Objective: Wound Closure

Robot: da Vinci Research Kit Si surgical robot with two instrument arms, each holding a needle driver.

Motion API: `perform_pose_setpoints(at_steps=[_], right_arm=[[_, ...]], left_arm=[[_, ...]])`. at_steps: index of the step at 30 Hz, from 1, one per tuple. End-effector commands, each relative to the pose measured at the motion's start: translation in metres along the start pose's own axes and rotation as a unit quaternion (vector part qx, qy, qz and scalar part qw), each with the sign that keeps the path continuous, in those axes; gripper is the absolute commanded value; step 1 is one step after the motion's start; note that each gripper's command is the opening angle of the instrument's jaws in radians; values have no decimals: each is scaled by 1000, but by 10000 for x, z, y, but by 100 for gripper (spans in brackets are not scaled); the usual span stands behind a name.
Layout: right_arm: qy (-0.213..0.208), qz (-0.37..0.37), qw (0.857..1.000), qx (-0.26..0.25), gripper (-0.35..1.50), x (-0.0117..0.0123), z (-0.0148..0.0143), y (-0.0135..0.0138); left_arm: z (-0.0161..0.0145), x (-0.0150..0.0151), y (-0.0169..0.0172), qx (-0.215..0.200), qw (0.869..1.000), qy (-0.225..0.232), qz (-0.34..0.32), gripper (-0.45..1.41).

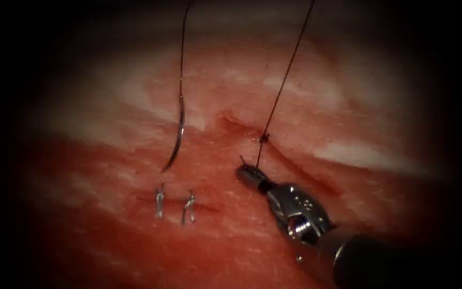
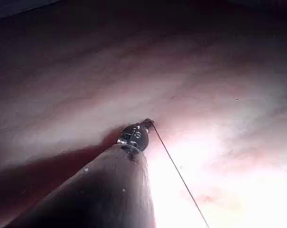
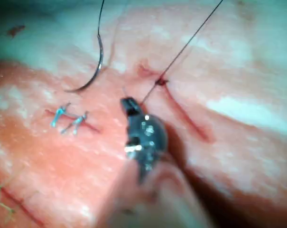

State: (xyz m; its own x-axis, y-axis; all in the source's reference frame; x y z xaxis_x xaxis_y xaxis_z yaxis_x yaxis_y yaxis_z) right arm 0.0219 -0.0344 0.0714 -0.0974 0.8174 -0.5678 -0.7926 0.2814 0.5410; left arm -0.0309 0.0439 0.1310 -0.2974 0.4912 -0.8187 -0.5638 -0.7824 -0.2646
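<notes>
The tissue carries the cut just beyond the right arm's tool, whose jaws are closed on the thread near the knot. The needle hangs free left of that tool, outside the tissue, above two clips. The left arm's tool touches a thread strand; its jaw state cannot be determined.

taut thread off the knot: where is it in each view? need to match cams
Endoscope: taut thread rises from the knot on the cut, above the right tool.
Left wrist: a thread runs off the left tool; same strand uncertain.
Right wrist: it rises from the knot beside the right tool.
Shared landmark: the tissue.
</notes>
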Motion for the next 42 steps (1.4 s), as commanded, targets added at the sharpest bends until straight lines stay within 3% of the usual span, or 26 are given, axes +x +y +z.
perform_pose_setpoints(at_steps=[1,12,22,26,27,29,30,33,34,42], right_arm=[[-3,-3,1000,5,-35,-6,2,-9],[-11,0,1000,19,-35,-13,-18,-44],[-11,-6,1000,21,-35,-16,-14,-52],[2,-7,1000,24,-35,-9,-9,-49],[3,-33,999,28,15,-7,-7,-47],[13,-108,994,32,86,-1,-7,-40],[23,-107,993,40,103,3,-8,-36],[36,-114,991,62,126,14,-9,-24],[36,-114,991,62,126,14,-9,-24],[63,-168,978,103,131,41,-9,10]], left_arm=[[10,-5,-2,0,1000,-3,4,-45],[33,-8,-5,-2,1000,-11,23,-45],[47,-2,-10,3,999,-15,35,-45],[38,-10,-2,-10,999,-18,44,-45],[26,-10,0,-18,999,-16,35,-45],[3,-6,4,-33,999,-12,27,-45],[-18,-3,7,-44,999,-11,22,-45],[-62,8,15,-65,998,-10,8,-45],[-62,8,15,-65,998,-10,8,-45],[-145,38,41,-115,993,-5,-16,-45]])
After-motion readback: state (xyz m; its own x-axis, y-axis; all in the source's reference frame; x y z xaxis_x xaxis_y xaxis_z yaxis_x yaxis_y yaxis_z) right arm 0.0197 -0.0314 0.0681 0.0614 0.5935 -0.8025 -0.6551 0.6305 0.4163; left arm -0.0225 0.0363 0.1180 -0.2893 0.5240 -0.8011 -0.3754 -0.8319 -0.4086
